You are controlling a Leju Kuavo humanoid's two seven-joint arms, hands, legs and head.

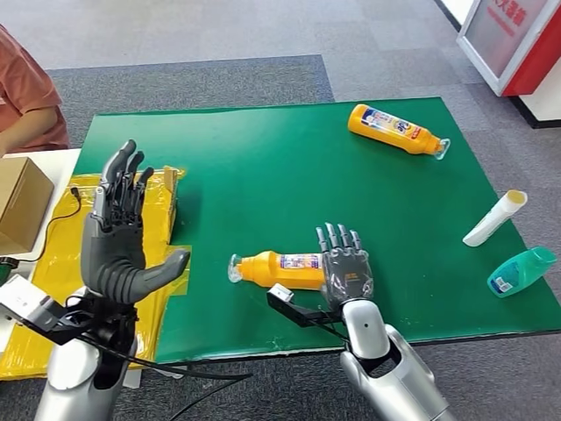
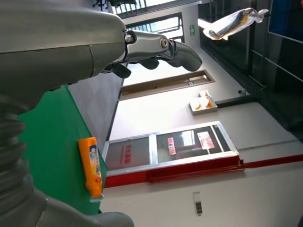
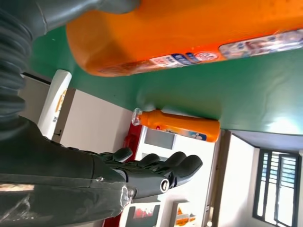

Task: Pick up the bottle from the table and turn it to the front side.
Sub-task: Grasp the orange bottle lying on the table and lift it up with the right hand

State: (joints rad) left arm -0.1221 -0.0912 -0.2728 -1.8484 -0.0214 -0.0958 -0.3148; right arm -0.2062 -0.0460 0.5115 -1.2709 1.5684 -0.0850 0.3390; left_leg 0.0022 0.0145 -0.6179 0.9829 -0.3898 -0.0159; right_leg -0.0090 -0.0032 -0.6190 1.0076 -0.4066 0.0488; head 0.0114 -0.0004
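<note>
Resting R hand (image 1: pixel 346 274), fingers (image 1: pixel 338 237) spread, at base of orange bottle (image 1: pixel 281 269) lying on table (image 1: pixel 278 167); raising L hand (image 1: pixel 123 237), fingers apart, holding nothing.

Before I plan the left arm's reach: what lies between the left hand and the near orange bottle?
Head view: bare green mat between the left hand and the orange bottle.
</note>
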